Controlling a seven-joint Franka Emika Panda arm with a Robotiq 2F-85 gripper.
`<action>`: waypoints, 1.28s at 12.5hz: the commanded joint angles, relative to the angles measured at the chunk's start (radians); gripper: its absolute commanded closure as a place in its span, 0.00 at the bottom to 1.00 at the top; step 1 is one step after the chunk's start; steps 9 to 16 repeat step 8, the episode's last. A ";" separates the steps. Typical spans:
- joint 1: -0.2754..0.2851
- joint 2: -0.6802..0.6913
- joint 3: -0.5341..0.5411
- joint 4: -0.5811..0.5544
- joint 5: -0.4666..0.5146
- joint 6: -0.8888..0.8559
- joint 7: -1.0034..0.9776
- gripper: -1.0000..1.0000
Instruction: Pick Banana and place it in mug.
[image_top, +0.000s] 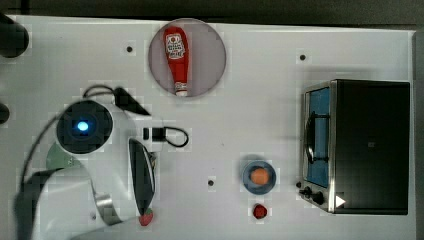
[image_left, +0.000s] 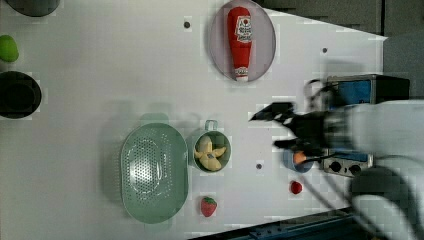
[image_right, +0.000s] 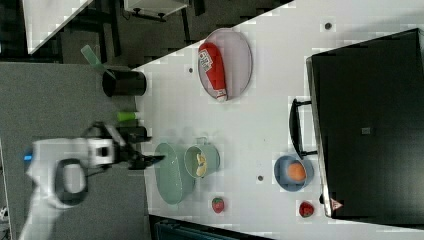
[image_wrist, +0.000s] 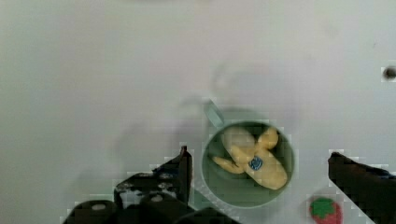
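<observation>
arm: white arm (image_left: 385, 150) fills the right of the left view; any sideways swing on the way out could catch something on the table.
strainer: green strainer (image_left: 154, 171) sits lower left of centre in the left view, touching or just beside the mug; a knock to it would likely shove the mug.
mug: teal mug (image_left: 212, 151) at centre of the left view, upright, handle stub toward the frame's top; light, so probably tips easily.
gripper: gripper (image_wrist: 257, 172) fingers wide apart, holding nothing, straddling the mug in the wrist view; a drop or early close could clip the rim.
banana: banana (image_wrist: 254, 158) lies inside the mug, peel flaps splayed; looks placed.
strawberry: strawberry (image_left: 209, 206) just below the mug in the left view; could roll if brushed.
</observation>
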 joint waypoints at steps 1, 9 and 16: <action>-0.040 -0.086 -0.125 0.151 -0.035 -0.194 -0.156 0.00; -0.049 -0.137 -0.363 0.350 -0.160 -0.477 -0.316 0.00; -0.049 -0.137 -0.363 0.350 -0.160 -0.477 -0.316 0.00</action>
